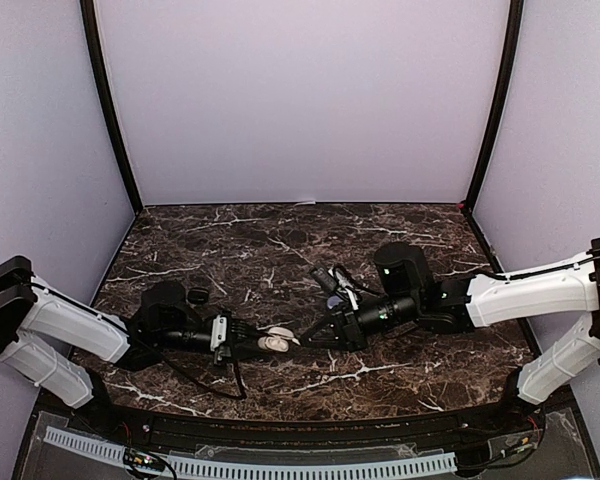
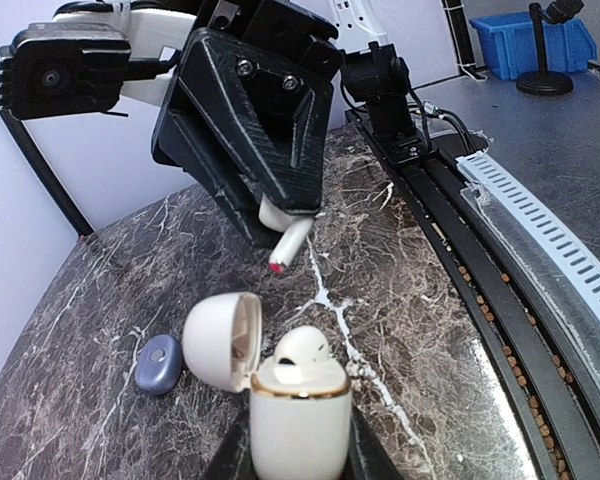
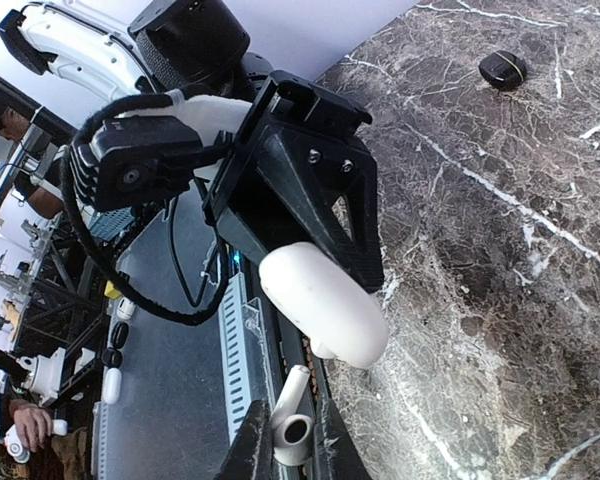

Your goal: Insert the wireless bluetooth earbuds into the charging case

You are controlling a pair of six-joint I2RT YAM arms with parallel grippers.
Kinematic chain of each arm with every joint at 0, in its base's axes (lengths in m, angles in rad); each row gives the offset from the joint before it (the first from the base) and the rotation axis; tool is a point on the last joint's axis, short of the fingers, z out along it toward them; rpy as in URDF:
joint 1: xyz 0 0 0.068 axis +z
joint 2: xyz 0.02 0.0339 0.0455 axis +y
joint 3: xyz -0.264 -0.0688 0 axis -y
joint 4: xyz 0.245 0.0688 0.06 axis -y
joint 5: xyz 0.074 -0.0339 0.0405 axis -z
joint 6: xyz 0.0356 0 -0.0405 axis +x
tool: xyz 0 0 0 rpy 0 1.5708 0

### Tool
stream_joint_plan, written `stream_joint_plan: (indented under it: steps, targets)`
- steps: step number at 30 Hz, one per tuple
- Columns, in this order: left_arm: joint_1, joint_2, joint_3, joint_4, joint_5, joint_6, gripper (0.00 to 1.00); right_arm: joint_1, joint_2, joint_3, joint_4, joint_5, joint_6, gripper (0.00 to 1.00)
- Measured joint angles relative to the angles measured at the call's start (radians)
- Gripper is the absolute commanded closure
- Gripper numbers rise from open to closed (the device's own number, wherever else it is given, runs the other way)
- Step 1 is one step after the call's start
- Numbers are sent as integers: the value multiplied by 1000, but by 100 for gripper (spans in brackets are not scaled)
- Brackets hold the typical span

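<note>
Just above open charging case (image 2: 300, 415), clamped in left gripper (image 2: 300, 462): stemmed white earbud (image 2: 292, 240) pinched by right gripper (image 2: 285, 212), stem angled down at case, not touching yet. Other bud (image 2: 300, 348) already seated.

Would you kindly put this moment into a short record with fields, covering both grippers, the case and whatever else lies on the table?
left gripper: shut on the white charging case
case lid: open
in case: one seated earbud, white
right gripper: shut on a stemmed earbud, white
stemmed earbud position: just short of the case's opening, not yet in
table: dark marble; a small dark oval item lies beside the case, untouched
</note>
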Motion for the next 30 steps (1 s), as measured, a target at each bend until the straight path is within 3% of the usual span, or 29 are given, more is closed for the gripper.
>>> stream_joint_plan:
  steps: [15, 30]
  targets:
    - [-27, 133, 63, 71, -71, 7, 100, 0, -40, -3, -88, 29, 100, 100]
    - [-41, 278, 69, 282, -93, -60, 100, 0, -51, 31, -218, 40, 152, 100]
